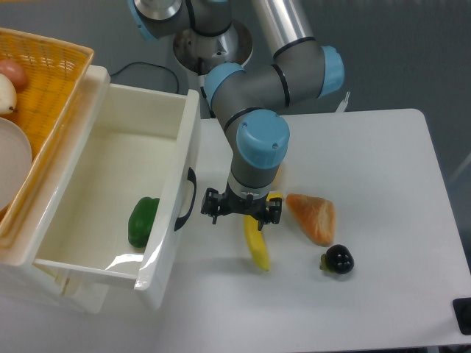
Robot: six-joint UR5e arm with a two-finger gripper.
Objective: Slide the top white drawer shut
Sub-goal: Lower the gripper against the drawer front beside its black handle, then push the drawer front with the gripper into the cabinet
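The top white drawer [110, 158] stands pulled far out to the right, its front panel tilted, with a curved black handle [188, 198] on it. A green pepper [142, 221] lies inside near the front. My gripper [242, 212] hangs just right of the handle, a short gap away, above the upper end of a yellow banana [256, 243]. Its fingers point down and stand wide open.
On the table right of the gripper lie a piece of bread [313, 216] and a dark round fruit [338, 259]. An orange wicker basket [44, 88] with an onion and a white dish sits on top of the cabinet at the left.
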